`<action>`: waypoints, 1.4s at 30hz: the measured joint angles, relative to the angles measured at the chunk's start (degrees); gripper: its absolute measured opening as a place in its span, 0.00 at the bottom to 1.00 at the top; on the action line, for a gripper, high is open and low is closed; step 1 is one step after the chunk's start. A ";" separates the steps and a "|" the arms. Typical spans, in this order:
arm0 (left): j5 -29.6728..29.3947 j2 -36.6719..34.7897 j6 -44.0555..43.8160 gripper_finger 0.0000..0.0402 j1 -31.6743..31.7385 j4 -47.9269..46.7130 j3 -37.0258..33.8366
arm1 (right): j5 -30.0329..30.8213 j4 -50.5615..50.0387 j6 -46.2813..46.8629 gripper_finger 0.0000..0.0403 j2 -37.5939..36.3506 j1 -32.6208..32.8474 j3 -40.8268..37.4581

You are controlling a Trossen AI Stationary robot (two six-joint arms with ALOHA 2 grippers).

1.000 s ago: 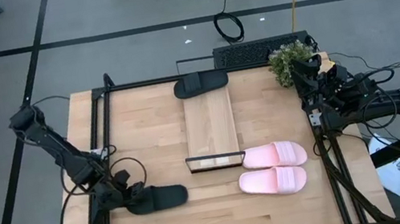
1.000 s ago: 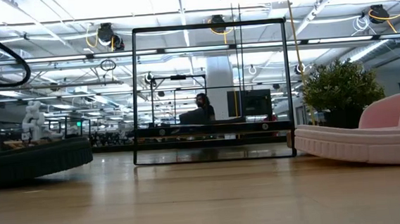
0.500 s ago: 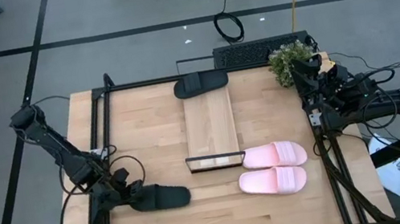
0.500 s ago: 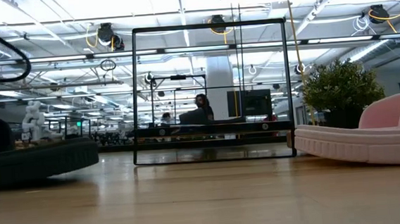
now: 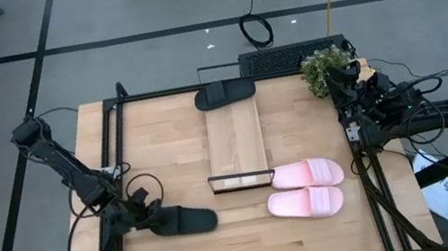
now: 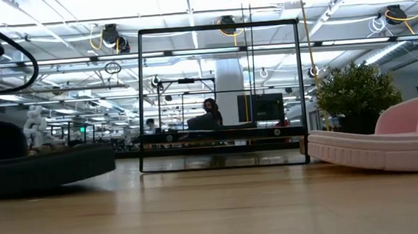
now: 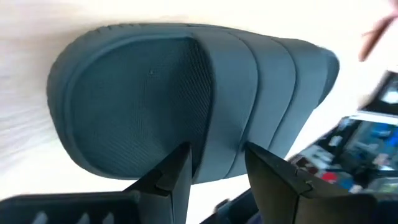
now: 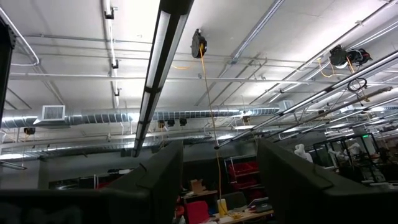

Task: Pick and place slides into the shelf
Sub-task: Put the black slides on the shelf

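Slides and shelf — where I see them

Black slide [image 5: 183, 221] lies front-left, its mate [image 5: 223, 94] at the shelf's [image 5: 234, 133] far end; pink pair [image 5: 306, 187] side by side — just right of the framed end.

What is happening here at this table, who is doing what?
The left gripper is closed on the strap end of a black slip-on slide at the table's front left. The long light-wood shelf carries one slide. The second black slide lies on its far end, two pink slides beside it. The right gripper waits open, raised at the right edge.
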 joint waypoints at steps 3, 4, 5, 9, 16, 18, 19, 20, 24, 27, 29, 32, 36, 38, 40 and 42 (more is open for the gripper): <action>-2.00 0.00 0.22 0.36 0.00 2.28 -0.99 | 0.03 0.00 0.00 0.49 -0.01 -0.01 0.00; -2.21 0.00 0.32 0.36 0.00 2.43 -0.99 | 0.04 0.00 -0.02 0.49 -0.01 0.00 0.00; -2.32 0.00 0.34 0.36 0.00 2.47 -0.99 | 0.04 0.03 -0.03 0.49 -0.01 0.01 0.00; -3.03 0.00 1.41 0.36 0.00 2.58 -1.00 | 0.07 0.52 -0.09 0.49 -0.01 0.01 0.00; -6.76 0.00 3.13 0.36 0.00 3.04 -1.02 | 0.07 0.82 -0.16 0.49 0.01 0.01 0.00; -6.76 0.00 3.40 0.36 0.00 3.02 -1.02 | 0.07 0.86 -0.17 0.49 0.01 -0.01 0.00; -6.77 0.00 3.40 0.36 0.00 3.02 -1.02 | 0.07 0.90 -0.17 0.49 0.01 0.01 -0.01; -6.80 0.00 3.57 0.35 0.00 3.02 -1.02 | 0.07 0.89 -0.17 0.49 0.01 -0.01 0.00; -7.69 0.00 5.38 0.26 0.00 3.04 -1.02 | 0.07 0.87 -0.17 0.49 0.01 -0.01 0.00; -8.58 0.00 6.79 0.17 0.00 3.06 -1.02 | 0.07 0.87 -0.17 0.49 0.01 -0.01 0.00; -8.97 0.00 7.32 0.12 0.00 3.07 -1.02 | 0.07 0.87 -0.16 0.49 0.01 -0.01 0.00; -9.16 0.00 8.51 0.05 0.00 3.08 -1.02 | 0.07 0.87 -0.04 0.49 0.01 -0.01 0.00; -9.23 0.00 9.00 0.01 0.00 3.08 -1.02 | 0.07 0.87 -0.02 0.49 0.01 -0.01 0.00; -9.27 0.09 9.09 0.02 0.00 3.07 -1.01 | 0.07 0.87 -0.02 0.49 0.01 -0.01 0.00; -9.28 0.73 9.13 0.04 0.00 3.07 -0.99 | 0.07 0.87 -0.02 0.49 0.01 0.01 0.00; -9.32 1.72 8.61 0.05 0.02 3.09 -0.99 | 0.07 0.87 0.00 0.49 0.01 -0.01 0.00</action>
